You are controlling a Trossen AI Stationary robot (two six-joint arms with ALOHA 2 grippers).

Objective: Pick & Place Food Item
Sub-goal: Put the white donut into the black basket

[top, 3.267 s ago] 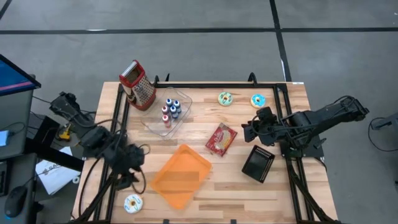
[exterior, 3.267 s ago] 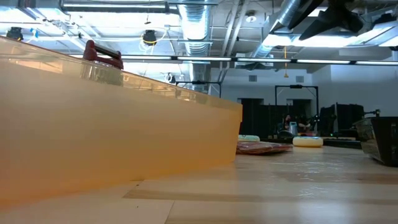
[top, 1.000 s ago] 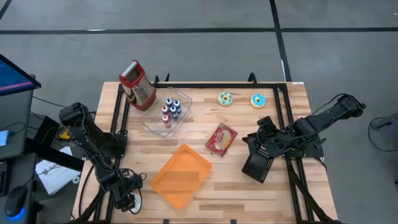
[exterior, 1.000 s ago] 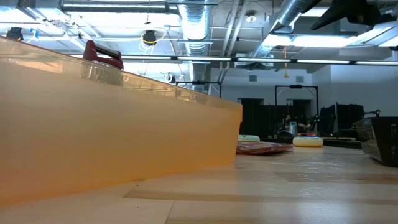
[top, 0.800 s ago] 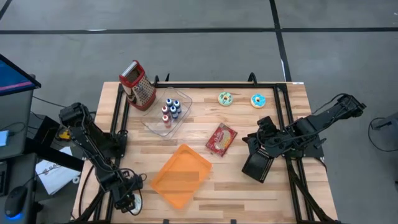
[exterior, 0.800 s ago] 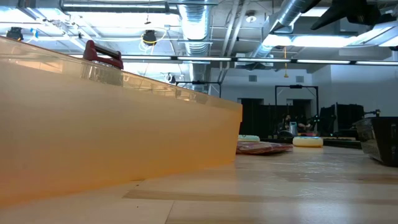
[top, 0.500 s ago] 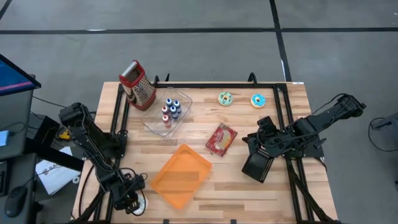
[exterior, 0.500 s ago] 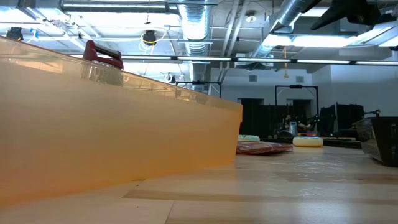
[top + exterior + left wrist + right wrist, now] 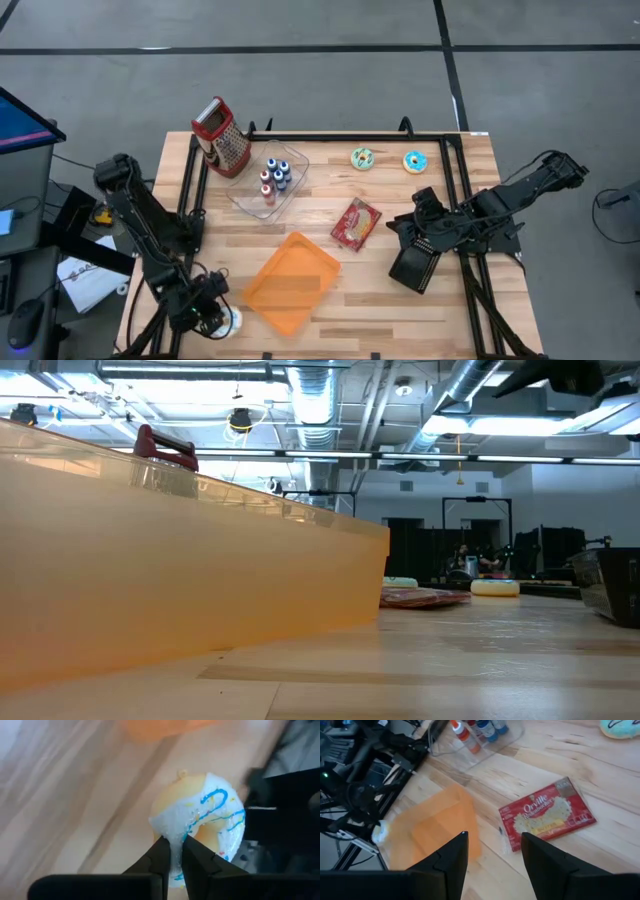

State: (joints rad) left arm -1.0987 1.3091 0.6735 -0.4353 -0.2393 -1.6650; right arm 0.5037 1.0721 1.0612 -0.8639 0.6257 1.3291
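A donut with white icing and blue squiggles (image 9: 205, 820) is at the table's near left corner, beside the orange tray (image 9: 290, 283). My left gripper (image 9: 175, 851) is shut on it; in the high view that gripper (image 9: 205, 315) hides most of the donut (image 9: 231, 320). My right gripper (image 9: 492, 851) stands open above the table's right half, near the popcorn packet (image 9: 547, 815), with nothing between its fingers; the high view shows this gripper (image 9: 412, 218) over the black basket's far side. My left gripper pinches the donut's ring (image 9: 175, 837) between its two fingertips, at the edge nearest the wrist camera. The fingers slant down at it from the table's left side. The donut is tilted, its iced face turned up toward the camera, and seems raised off the wood.
A black wire basket (image 9: 413, 264) lies under the right arm. Two more donuts (image 9: 362, 158) (image 9: 414, 161) lie at the far edge. A clear box of small bottles (image 9: 270, 178) and a red-handled grater (image 9: 222, 137) stand far left. The tray's wall (image 9: 150, 560) fills much of the low view's left side.
My left gripper has come down at the near left corner and its wrist has rolled. The donut, in plain view before, is now mostly hidden under it.
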